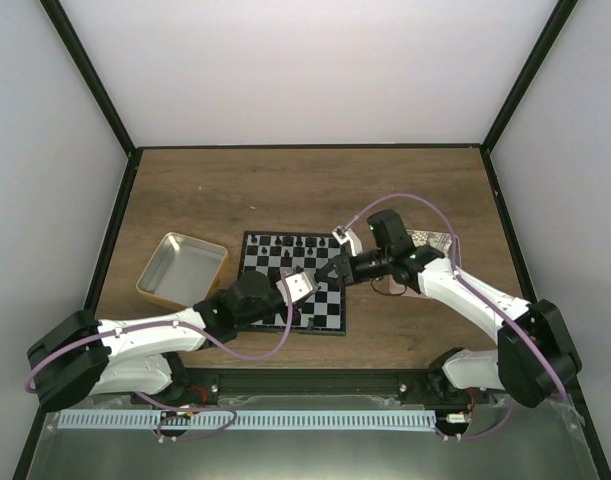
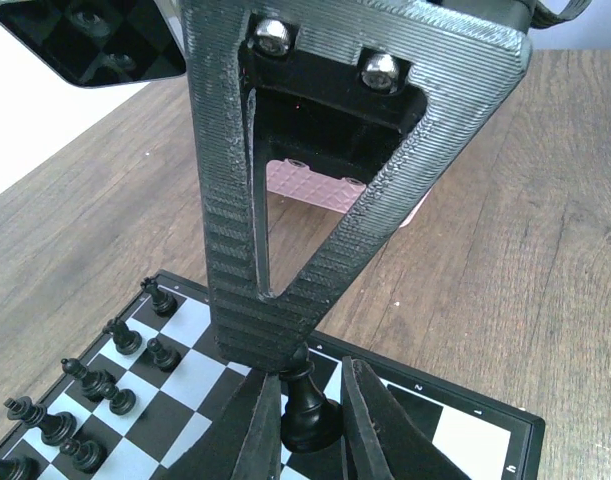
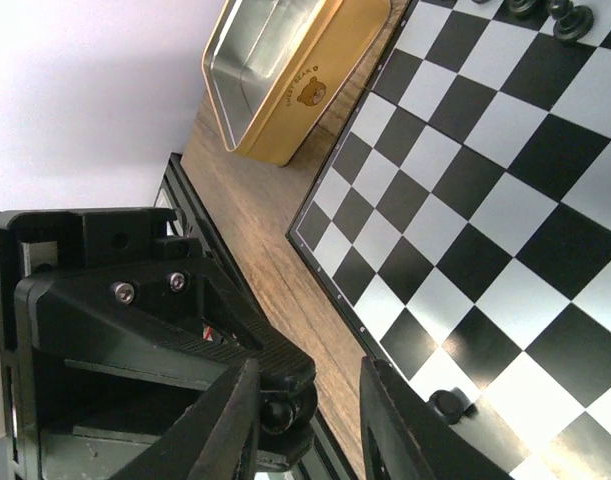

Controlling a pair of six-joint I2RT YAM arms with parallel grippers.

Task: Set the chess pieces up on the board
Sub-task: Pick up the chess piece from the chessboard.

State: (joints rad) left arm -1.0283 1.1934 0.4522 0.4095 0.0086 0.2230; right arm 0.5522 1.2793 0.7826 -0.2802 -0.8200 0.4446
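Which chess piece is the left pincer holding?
The piece clamped in the left pincer, alone near the board's numbered edge. The other pieces stand free, most in two rows and one alone, away from it.

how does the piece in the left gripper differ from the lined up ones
The gripped piece sits pinched in the left gripper; the lined-up pieces stand free. It is alone near the board's numbered edge; they form rows along another edge. All are black; the gripped one is tipped, the lined-up ones upright.

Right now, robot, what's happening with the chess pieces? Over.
Left gripper jaws shut on a chess piece. Right gripper jaws open around its top. Board: pieces along far edge. Nothing in the way.
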